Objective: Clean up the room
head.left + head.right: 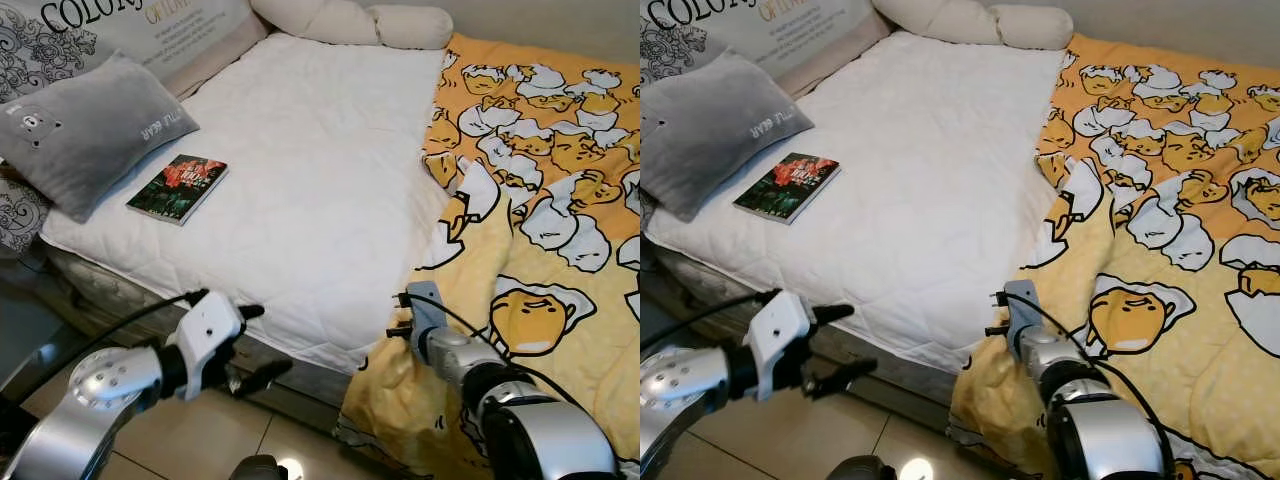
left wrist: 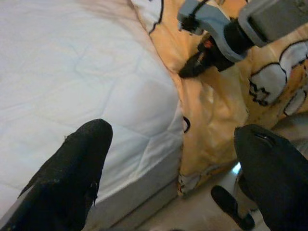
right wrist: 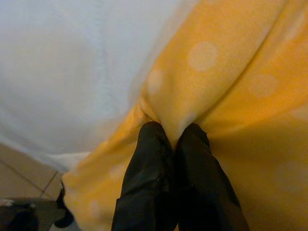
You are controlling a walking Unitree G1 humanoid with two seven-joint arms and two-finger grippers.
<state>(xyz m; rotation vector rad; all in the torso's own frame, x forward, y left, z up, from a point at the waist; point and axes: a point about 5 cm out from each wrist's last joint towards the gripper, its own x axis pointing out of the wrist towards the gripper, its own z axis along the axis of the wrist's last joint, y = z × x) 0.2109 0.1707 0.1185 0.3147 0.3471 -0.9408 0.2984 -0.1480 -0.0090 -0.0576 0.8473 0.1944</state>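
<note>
My right gripper (image 3: 173, 144) has matt black fingers pinching the soft, faintly sheened yellow blanket (image 1: 560, 200). At ten o'clock on the quilted matt white mattress cover (image 1: 320, 160) lies a glossy-covered book (image 1: 178, 187) beside a plush grey pillow (image 1: 85, 130).

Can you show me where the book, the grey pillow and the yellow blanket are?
book (image 1: 178, 187), left eye view, cover centre
grey pillow (image 1: 85, 135), left eye view, middle
yellow blanket (image 1: 560, 200), left eye view, patterned top

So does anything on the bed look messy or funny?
Yes. The yellow blanket covers just one side of the bed, bunched and drooping off the mattress edge toward the floor, where the right tool pinches a fold. A book lies loose beside the grey pillow.
</note>
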